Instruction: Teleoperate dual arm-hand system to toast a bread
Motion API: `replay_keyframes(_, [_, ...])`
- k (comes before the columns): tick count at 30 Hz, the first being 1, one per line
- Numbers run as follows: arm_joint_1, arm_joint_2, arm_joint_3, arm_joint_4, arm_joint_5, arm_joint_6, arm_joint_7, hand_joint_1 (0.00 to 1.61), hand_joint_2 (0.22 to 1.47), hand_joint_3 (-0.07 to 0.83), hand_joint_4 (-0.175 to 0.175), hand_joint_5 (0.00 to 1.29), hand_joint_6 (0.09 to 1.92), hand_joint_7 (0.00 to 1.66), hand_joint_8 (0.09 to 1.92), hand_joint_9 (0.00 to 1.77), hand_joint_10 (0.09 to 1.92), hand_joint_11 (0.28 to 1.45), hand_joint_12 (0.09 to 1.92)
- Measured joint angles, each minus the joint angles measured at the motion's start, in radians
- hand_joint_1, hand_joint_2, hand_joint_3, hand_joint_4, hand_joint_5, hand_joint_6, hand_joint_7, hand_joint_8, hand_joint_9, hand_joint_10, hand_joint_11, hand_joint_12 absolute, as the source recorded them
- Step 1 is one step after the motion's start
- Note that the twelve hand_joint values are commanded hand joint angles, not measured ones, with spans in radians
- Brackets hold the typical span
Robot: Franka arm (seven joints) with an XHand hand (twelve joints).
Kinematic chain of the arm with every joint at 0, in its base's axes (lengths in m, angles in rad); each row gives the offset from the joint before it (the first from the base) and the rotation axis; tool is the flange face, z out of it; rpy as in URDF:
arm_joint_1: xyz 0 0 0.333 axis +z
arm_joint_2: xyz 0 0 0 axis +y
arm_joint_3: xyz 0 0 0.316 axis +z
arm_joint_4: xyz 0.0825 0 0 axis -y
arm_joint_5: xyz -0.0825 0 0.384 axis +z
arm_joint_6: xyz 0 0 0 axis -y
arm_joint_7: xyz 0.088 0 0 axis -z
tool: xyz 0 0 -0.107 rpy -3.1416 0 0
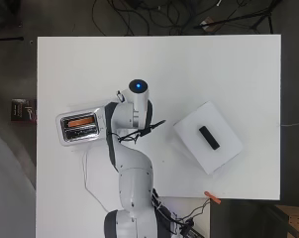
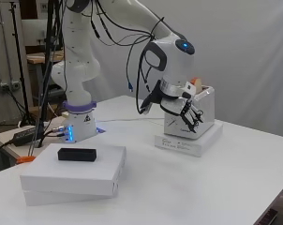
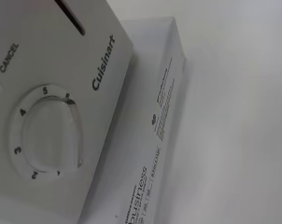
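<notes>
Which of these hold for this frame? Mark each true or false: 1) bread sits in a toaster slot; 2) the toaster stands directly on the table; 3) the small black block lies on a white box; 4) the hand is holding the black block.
1) True: bread shows in a slot of the toaster.
2) False: the toaster stands on a flat white box.
3) True: the black block lies on top of a separate white box.
4) False: the hand is at the toaster's front, far from the block.
</notes>
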Motion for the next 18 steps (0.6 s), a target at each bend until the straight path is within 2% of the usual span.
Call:
replay_keyframes(2, [-0.002, -0.010, -0.005, -0.016, -0.004, 0.014, 0.017, 0.25, 1.13, -0.001, -0.097, 0.36, 0.09, 0.64, 0.09, 0.79, 0.09, 0.57, 0.09])
replay_keyframes(5, [-0.010, -0.022, -0.030, -0.032, -0.005, 0.029, 0.053, 0.28, 1.15, 0.001, -0.094, 0.38, 0.09, 0.76, 0.09, 0.95, 0.09, 0.68, 0.09])
replay_keyframes(8, [-0.020, -0.026, -0.061, -0.035, 0.002, 0.019, 0.025, 0.29, 1.17, 0.006, -0.080, 0.38, 0.09, 0.80, 0.09, 1.03, 0.09, 0.75, 0.09])
replay_keyframes(12, [-0.020, -0.036, -0.058, -0.034, -0.003, 0.024, 0.020, 0.25, 1.16, -0.002, -0.072, 0.33, 0.09, 0.68, 0.09, 0.79, 0.09, 0.58, 0.09])
replay_keyframes(18, [-0.019, -0.029, -0.040, -0.025, 0.012, 0.029, 0.006, 0.27, 1.11, -0.012, -0.089, 0.35, 0.09, 0.67, 0.09, 0.78, 0.09, 0.57, 0.09])
